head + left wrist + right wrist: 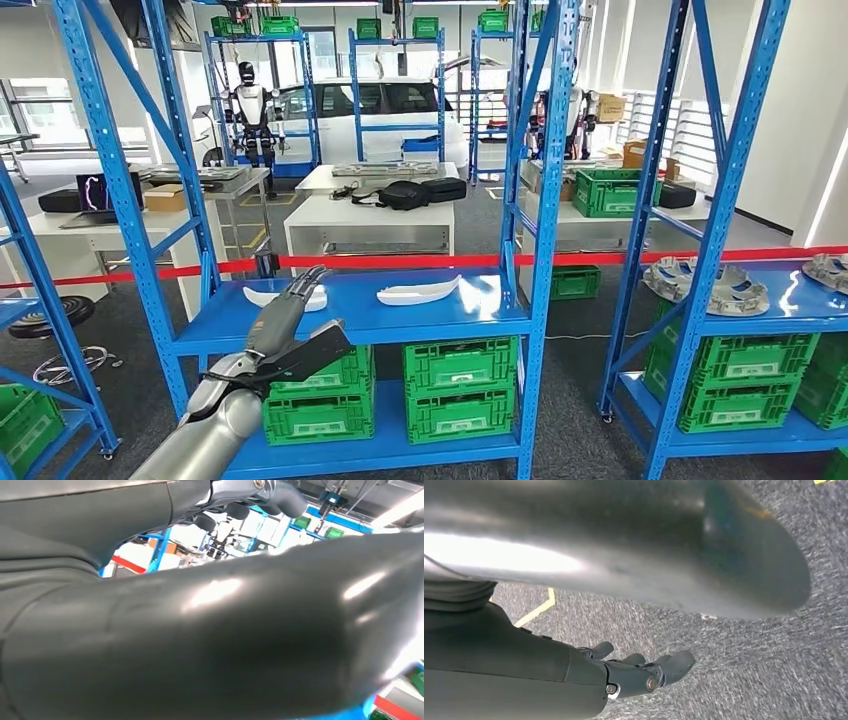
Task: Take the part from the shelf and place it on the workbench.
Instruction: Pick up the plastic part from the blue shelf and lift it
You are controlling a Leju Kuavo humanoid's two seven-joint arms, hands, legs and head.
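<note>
So the white part point(270, 296) nearest the robot is lying flat on the blue shelf point(400, 320), over by the shelf's left end, and a second white part point(418, 292) sits well apart from it further right on the same level. Neither one is picked up yet.

What I'd worry about: those parts look thin, curved and kinda slick, lying flat on a smooth board. If the fingers come down on top instead of getting under an edge, my guess is the piece just skates toward the back of the shelf or pivots away. Also the blue upright post point(130, 200) is right there beside the reach path, so a sloppy elbow could clip it. And grabbing a long curved piece off-centre probably means it droops or twists out on the way to the workbench.

Pose-wise, the left hand point(298, 292) is stretched out over the near part with its fingers apart and extended, nothing in them. From the head view it overlaps the part, but I can't tell if it's actually touching or just hovering. The forearm comes up diagonally from below.

The right hand point(644, 672) hangs down over the grey floor point(749, 670), fingers loosely apart, empty.
</note>
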